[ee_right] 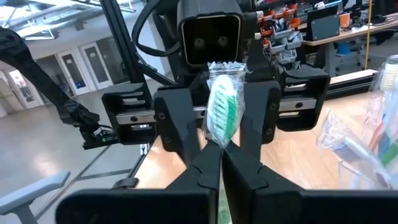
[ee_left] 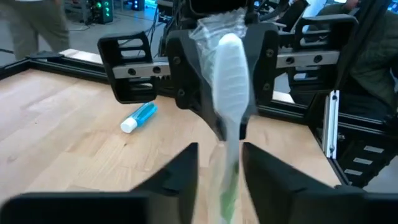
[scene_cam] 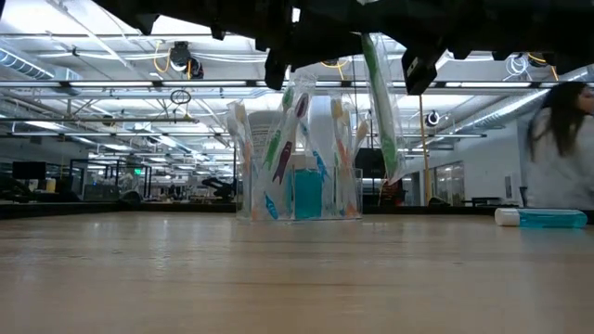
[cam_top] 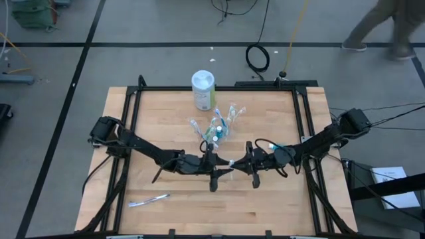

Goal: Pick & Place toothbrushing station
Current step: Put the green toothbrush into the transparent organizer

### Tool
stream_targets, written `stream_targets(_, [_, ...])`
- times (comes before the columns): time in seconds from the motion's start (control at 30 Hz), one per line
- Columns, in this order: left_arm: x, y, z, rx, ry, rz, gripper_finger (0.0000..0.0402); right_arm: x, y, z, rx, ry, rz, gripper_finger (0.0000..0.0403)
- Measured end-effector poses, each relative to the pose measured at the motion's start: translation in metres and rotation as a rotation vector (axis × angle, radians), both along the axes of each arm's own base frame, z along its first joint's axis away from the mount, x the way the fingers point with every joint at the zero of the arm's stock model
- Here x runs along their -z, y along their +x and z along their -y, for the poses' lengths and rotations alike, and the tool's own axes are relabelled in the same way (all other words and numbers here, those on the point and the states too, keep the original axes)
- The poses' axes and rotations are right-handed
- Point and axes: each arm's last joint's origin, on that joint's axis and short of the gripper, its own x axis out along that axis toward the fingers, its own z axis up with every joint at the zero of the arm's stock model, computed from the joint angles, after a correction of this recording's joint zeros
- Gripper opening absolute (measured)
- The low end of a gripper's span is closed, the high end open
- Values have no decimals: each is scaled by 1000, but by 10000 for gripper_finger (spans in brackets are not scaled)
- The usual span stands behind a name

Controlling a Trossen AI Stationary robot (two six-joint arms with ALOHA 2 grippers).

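Observation:
A wrapped toothbrush [scene_cam: 382, 102] with a white head and green handle hangs over the table's middle, in front of the clear cup [cam_top: 216, 131] of toothbrushes. My right gripper [ee_right: 222, 152] is shut on it. My left gripper [ee_left: 220, 155] faces it from the table's left, open. Its fingers stand on either side of the green handle [ee_left: 227, 186], with a gap showing on one side. A teal toothpaste tube [ee_left: 138, 117] lies on the table by the right arm. Another wrapped toothbrush [cam_top: 149, 200] lies at the near left. My right gripper pinches the wrapped toothbrush just below its head [ee_right: 221, 140] between its two fingers. The fingers come about level from the table's right and lie across the brush. The brush stands roughly upright, head above the fingers and handle [scene_cam: 390, 158] hanging below, clear of the table.
A white canister [cam_top: 203, 89] with a green label stands behind the cup at the far edge. A black frame [cam_top: 302, 119] runs along the table's sides. A person [scene_cam: 557, 139] shows beyond the table. Bare wood [cam_top: 199, 212] lies toward the near edge.

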Motion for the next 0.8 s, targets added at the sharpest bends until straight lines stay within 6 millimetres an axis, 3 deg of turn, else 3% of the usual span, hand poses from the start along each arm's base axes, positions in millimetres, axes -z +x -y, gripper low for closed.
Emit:
stream_targets(0.2, [-2,0,0,1,-3,5,16,0,0,0,11,-49,3,4])
stream_targets(0.4, [-3,-2,0,-11,1,2,24,2,1,1,8,-60,-19,25])
stream_targets(0.63, [-5,-6,0,-87,30,-31,14,2,0,10,33,-77,-65,85])
stream_targets(0.8, [-32,-27,0,-165,91,-81,6,-3,-10,18,46,-127,-175,127])
